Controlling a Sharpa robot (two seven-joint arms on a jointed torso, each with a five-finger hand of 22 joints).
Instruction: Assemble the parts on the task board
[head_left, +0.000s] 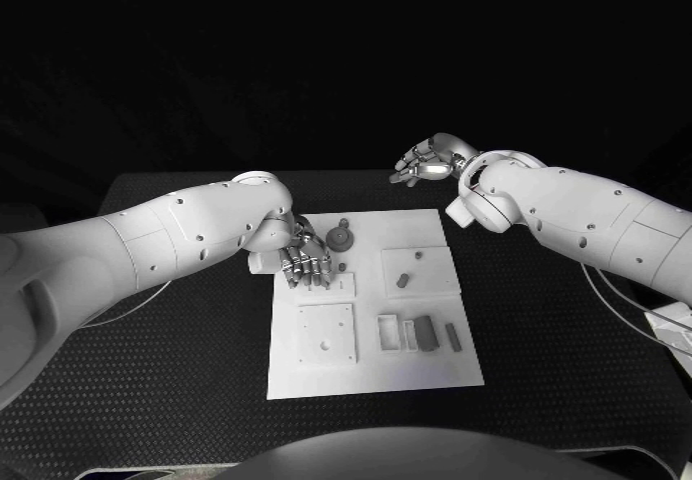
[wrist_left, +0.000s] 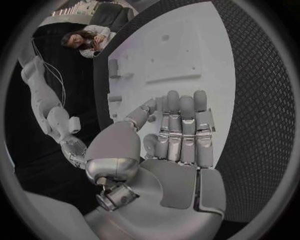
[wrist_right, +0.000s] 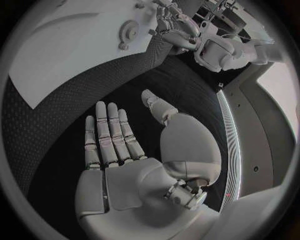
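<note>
The white task board lies in the middle of the black table. A grey gear-shaped part sits near the board's far edge and shows too in the right wrist view. My left hand points down at the board's far left corner, just beside the gear. Its fingers are nearly closed, most likely on something. My right hand is raised beyond the board's far right corner, apart from every part. Its palm is bare and its fingers are straight and close together.
A small grey peg stands on a raised square plate at the board's right. Two grey bars lie near the front right beside a white slot. Another square plate sits front left.
</note>
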